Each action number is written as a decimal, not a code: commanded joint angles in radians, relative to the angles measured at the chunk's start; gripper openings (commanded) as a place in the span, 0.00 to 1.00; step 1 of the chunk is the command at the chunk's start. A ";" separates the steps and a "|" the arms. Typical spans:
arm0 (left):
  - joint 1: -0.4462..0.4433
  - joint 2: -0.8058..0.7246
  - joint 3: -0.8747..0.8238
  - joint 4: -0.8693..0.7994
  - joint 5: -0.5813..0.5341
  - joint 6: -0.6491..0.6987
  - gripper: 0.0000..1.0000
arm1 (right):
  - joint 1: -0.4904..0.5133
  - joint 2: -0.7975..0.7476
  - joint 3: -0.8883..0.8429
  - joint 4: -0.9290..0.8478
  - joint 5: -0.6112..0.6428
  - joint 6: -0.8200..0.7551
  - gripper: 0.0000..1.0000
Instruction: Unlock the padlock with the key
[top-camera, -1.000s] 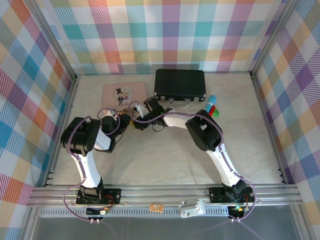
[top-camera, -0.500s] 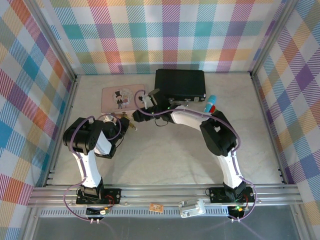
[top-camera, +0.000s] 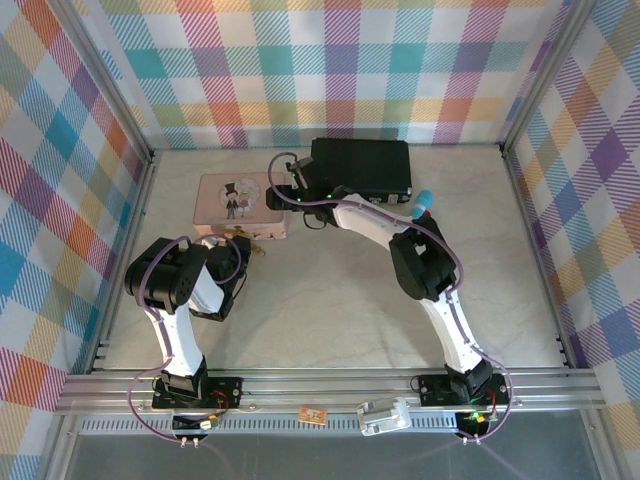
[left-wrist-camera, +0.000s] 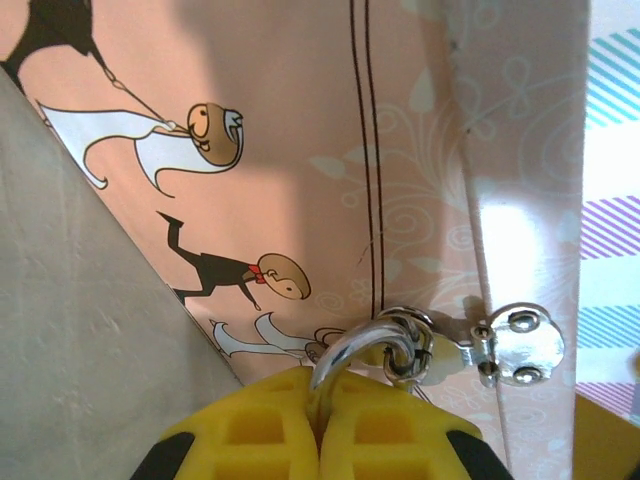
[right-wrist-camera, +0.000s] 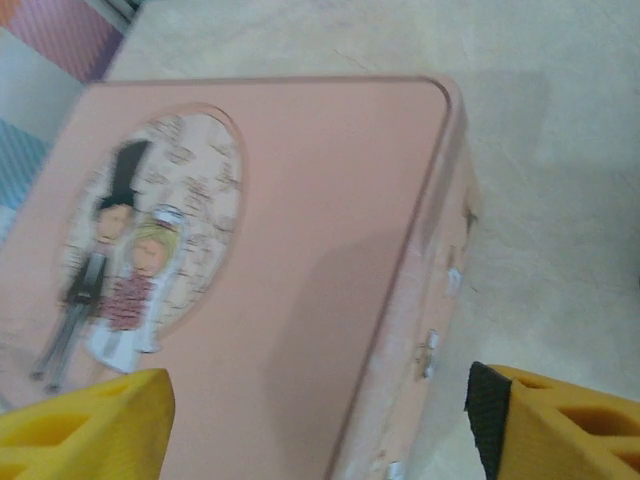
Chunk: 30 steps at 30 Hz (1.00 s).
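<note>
- The left pincer (left-wrist-camera: 320, 398) sits nearest the arm bases, its two yellow pads (left-wrist-camera: 250, 430) pressed together with no gap between them.
- The padlock (left-wrist-camera: 342, 347) is right at that pincer's tips. Its silver shackle rises out of the seam between the pads, so the pincer appears to be pinching the padlock, though the pads hide the brass body.
- Just beyond the tips, the shackle loops through a small ring on a silver hasp (left-wrist-camera: 520, 345). The hasp lies to the right of the pincer and is fixed by two rivets to the side wall of the pink tin (left-wrist-camera: 300, 150).
- The tin stretches away ahead of the left pincer, flat on the pale table (top-camera: 330, 300). Its lid carries cartoon figures of a groom and a bride.
- The right pincer (top-camera: 283, 189) hangs over the tin's right edge, toward its far corner. It is farther out than the left pincer and apart from the padlock.
- In its wrist view the right pincer is spread wide, one yellow finger (right-wrist-camera: 80, 425) at each lower corner. The tin's lid and right-hand edge show below the gap.
- Just behind the right pincer lies a closed black case (top-camera: 360, 168).
- To the right of that pincer, near the case's front corner, a teal-capped object (top-camera: 424, 199) peeks out past the arm.
- Checked walls (top-camera: 330, 70) in pastel colours close the space farthest off.
</note>
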 joint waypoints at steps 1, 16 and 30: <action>-0.008 -0.016 -0.019 -0.019 -0.068 -0.026 0.00 | 0.005 0.060 0.057 -0.071 0.042 0.043 0.78; -0.013 -0.031 -0.075 -0.018 -0.356 -0.133 0.00 | 0.050 0.041 -0.117 -0.096 0.153 0.266 0.46; -0.009 -0.027 -0.082 -0.023 -0.169 -0.092 0.00 | 0.029 -0.029 -0.191 -0.151 0.234 0.263 0.41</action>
